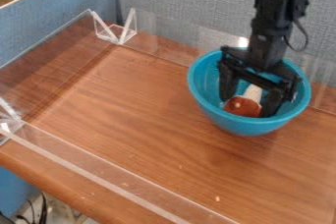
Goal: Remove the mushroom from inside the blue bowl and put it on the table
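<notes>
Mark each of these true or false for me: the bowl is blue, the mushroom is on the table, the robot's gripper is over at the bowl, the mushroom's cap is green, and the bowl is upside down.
The bowl is blue. True.
The mushroom is on the table. False: it is inside the bowl, not out on the wooden table.
The robot's gripper is over at the bowl. True: its fingers reach down into it.
The mushroom's cap is green. False: it is reddish-brown.
The bowl is upside down. False: it stands with its opening up.
</notes>
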`<state>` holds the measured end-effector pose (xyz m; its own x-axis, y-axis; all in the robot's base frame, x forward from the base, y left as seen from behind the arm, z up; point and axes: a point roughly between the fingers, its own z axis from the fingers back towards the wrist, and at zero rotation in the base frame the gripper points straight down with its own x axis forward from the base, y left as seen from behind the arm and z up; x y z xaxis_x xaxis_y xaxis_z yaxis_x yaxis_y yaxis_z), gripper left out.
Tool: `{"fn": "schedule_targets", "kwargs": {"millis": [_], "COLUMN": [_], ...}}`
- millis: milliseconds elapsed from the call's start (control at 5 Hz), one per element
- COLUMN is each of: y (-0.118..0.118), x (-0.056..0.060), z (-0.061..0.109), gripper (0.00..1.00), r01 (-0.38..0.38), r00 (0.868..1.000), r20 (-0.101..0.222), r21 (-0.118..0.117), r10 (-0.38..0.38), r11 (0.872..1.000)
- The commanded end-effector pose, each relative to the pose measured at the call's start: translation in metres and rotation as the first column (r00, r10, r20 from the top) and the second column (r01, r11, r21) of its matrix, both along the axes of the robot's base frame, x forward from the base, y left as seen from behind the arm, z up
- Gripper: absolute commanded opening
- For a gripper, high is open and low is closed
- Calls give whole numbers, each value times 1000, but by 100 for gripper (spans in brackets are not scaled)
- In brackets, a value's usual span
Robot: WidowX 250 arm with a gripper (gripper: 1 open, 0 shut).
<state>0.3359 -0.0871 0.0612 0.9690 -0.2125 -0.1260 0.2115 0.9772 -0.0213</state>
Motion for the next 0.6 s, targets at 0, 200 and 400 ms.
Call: {"fn": "schedule_targets", "kwargs": {"millis": [0,200,400], "y": [-1,4,9], "x": [15,19,22], "z": [17,16,15], "gripper": [100,100,100], "r01": [-5,-15,-26], "r00": [997,997,996], "r20": [73,79,84], "r21": [-14,-8,-3], "r10": [6,16,26], "r11": [1000,1000,1000]}}
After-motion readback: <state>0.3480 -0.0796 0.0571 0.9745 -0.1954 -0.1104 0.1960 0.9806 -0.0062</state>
